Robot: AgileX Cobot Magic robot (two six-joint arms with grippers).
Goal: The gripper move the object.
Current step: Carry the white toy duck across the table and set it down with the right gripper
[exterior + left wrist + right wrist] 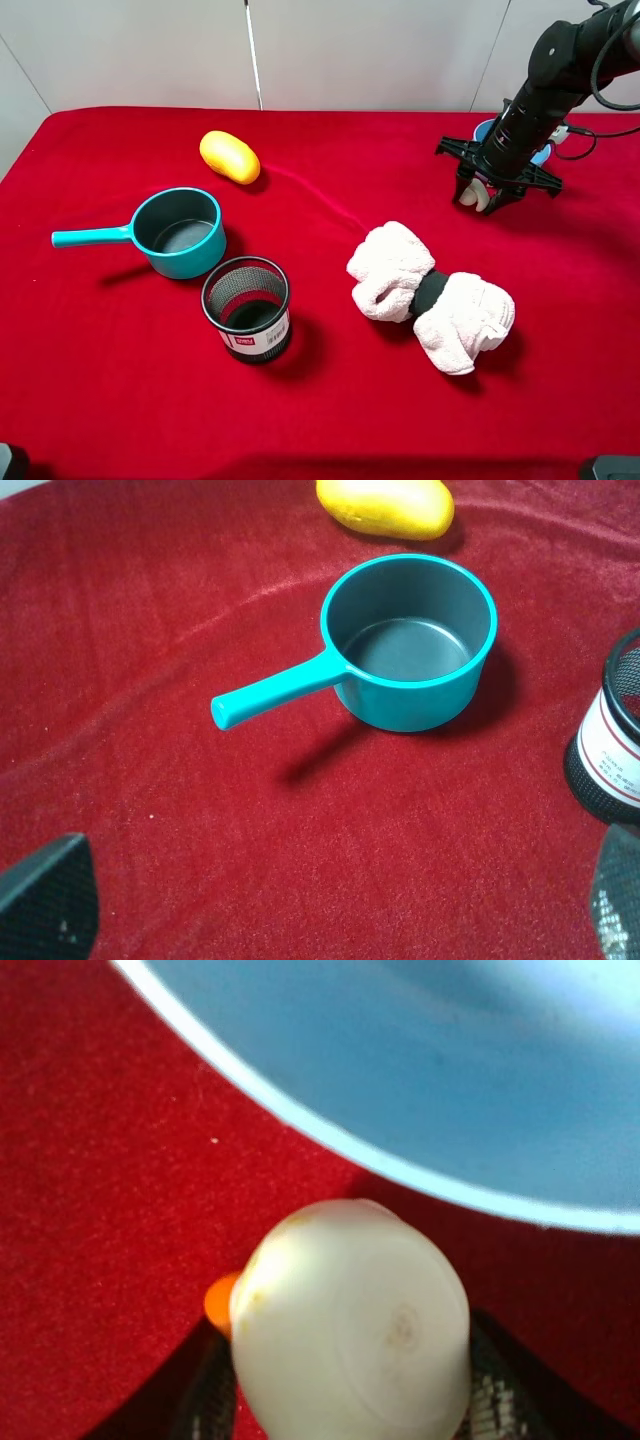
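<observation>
The off-white mushroom toy [471,193] sits between the fingers of my right gripper [489,190], a black claw on a black arm at the far right of the red cloth. In the right wrist view the mushroom's rounded cap [350,1325] fills the gap between the black fingers [500,1400], which are closed against it, just in front of a light blue bowl [450,1070]. An orange bit [218,1300] peeks out beside the cap. I cannot tell whether the mushroom touches the cloth. My left gripper [330,910] is open and empty, above the cloth near the teal saucepan [410,645].
A yellow-orange oval [229,156] lies at the back left. The teal saucepan [178,232] and a black mesh cup [247,308] stand left of centre. A white towel roll with a black band [430,296] lies in front of the right gripper. The blue bowl [485,130] is partly hidden behind the arm.
</observation>
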